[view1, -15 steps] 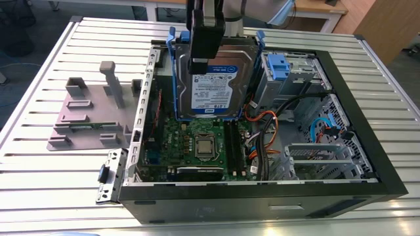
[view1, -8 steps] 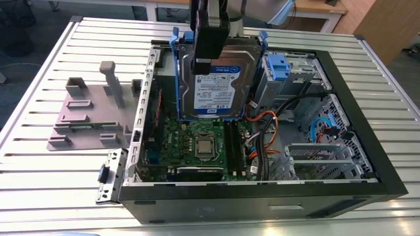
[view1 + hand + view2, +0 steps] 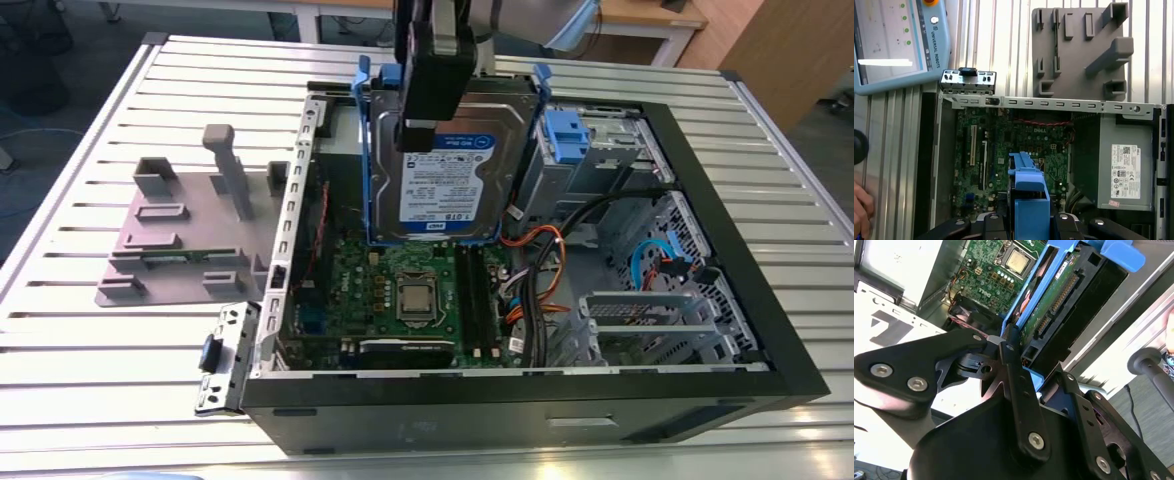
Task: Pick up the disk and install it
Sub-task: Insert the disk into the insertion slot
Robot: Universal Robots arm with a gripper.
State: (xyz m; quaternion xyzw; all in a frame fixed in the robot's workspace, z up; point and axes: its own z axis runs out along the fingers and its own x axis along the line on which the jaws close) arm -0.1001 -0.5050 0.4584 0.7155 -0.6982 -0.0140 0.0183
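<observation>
Disk (image 3: 447, 165): flat silver-grey metal hard drive, white and blue label, blue plastic bracket; held upright above the open black computer case (image 3: 747, 330), over its green motherboard (image 3: 400, 290). Black pincer (image 3: 434, 100) clamped on disk's upper edge. Grey plastic fixture (image 3: 187, 230) at 9 o'clock on slatted bench (image 3: 80, 350).

A white and blue printed label covers the face of the silver-grey metal hard drive (image 3: 441, 170) in its blue plastic bracket, blue band at twelve o'clock, white field with fine print and a barcode at six. In the first wrist view, a white sticker (image 3: 1124, 171) with barcodes and marks sits on the grey metal box (image 3: 1119, 145); white lettering marks the green circuit board (image 3: 1041, 129); and grey lettering runs along the rim of the light-blue handheld control panel (image 3: 936, 42).
</observation>
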